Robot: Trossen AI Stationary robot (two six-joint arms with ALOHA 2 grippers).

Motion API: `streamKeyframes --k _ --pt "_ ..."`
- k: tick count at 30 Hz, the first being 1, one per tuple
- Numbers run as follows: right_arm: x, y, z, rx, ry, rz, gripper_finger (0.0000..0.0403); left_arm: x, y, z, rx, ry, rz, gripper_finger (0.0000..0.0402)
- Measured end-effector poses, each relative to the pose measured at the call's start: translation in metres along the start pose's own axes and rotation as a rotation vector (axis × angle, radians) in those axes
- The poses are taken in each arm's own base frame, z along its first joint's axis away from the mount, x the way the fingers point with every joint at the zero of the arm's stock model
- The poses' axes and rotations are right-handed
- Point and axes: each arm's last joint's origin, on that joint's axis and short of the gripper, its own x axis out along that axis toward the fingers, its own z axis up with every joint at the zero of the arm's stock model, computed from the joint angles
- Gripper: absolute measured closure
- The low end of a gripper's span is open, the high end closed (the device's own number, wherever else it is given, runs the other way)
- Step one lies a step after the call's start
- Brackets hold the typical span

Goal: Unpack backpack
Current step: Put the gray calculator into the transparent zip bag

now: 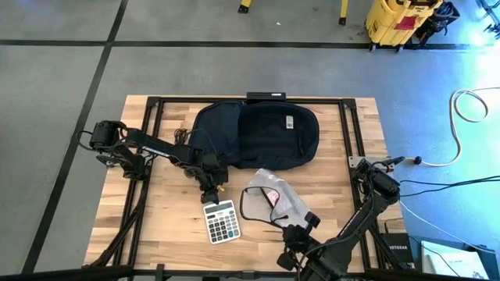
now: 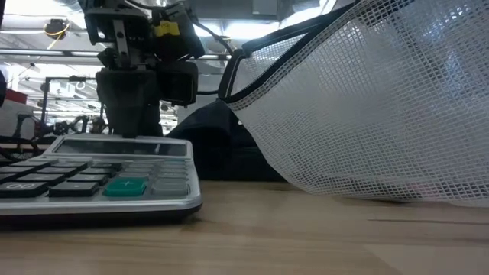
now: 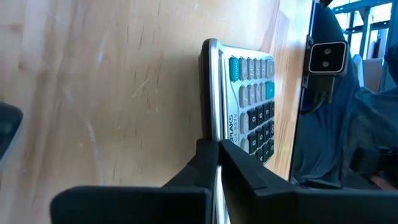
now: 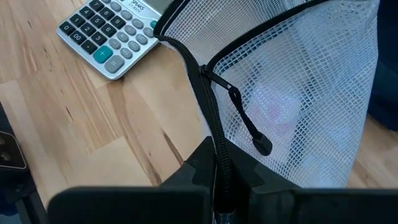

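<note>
Two items are already out on the wood, so you're mid-unpack, I'd say. Your left gripper (image 3: 217, 163) is pinched shut on the top edge of the calculator (image 3: 244, 99), which rests tilted on the table (image 3: 112, 87), looking set down rather than carried. Just behind that gripper sits the backpack (image 1: 254, 134), dark and slumped along the far side of the table.

Your right gripper (image 4: 219, 180) is clamped on the black zipper edge of the mesh pouch (image 4: 298, 81), with the calculator off to its side and the backpack beyond the pouch.

Next move, I'd guess: let go of the calculator, lift clear, then head back to the backpack's opening. Mind the pouch's slack zipper edge snagging as you pull away.

View differences: the overhead one is the only one showing the whole backpack and both arms. The low view hides nearly all the bag behind the mesh, but shows the calculator tilted, its far edge raised off the wood. The right wrist view best shows the zipper pull (image 4: 249, 124) dangling free.
</note>
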Motion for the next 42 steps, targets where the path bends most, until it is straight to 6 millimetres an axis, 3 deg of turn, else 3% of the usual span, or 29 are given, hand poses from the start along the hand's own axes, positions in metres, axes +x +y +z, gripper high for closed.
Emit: streamKeyframes --k 11,16,23,28,32,37,42 --pt "0.000 0.000 0.000 -0.001 0.000 0.000 0.0403 0.000 0.000 0.000 -0.030 -0.004 0.004 0.0391" --pt "0.000 0.000 0.000 -0.001 0.000 0.000 0.0403 -0.007 -0.005 0.002 -0.004 -0.058 0.039 0.0342" --pt "0.000 0.000 0.000 -0.006 -0.008 -0.001 0.0403 -0.028 -0.021 0.000 0.007 -0.180 0.114 0.0241" --pt "0.000 0.000 0.000 -0.011 -0.009 -0.003 0.0403 -0.027 -0.040 -0.035 0.018 -0.319 0.206 0.0173" --pt "0.000 0.000 0.000 -0.019 -0.017 -0.004 0.0403 -0.022 -0.040 -0.069 -0.032 -0.481 0.179 0.0139" --pt "0.000 0.000 0.000 -0.020 -0.018 -0.004 0.0403 -0.009 -0.045 -0.095 0.010 -0.525 0.185 0.0127" --pt "0.000 0.000 0.001 -0.014 -0.020 0.002 0.0403 0.002 -0.044 -0.102 -0.139 -0.616 0.128 0.0127"
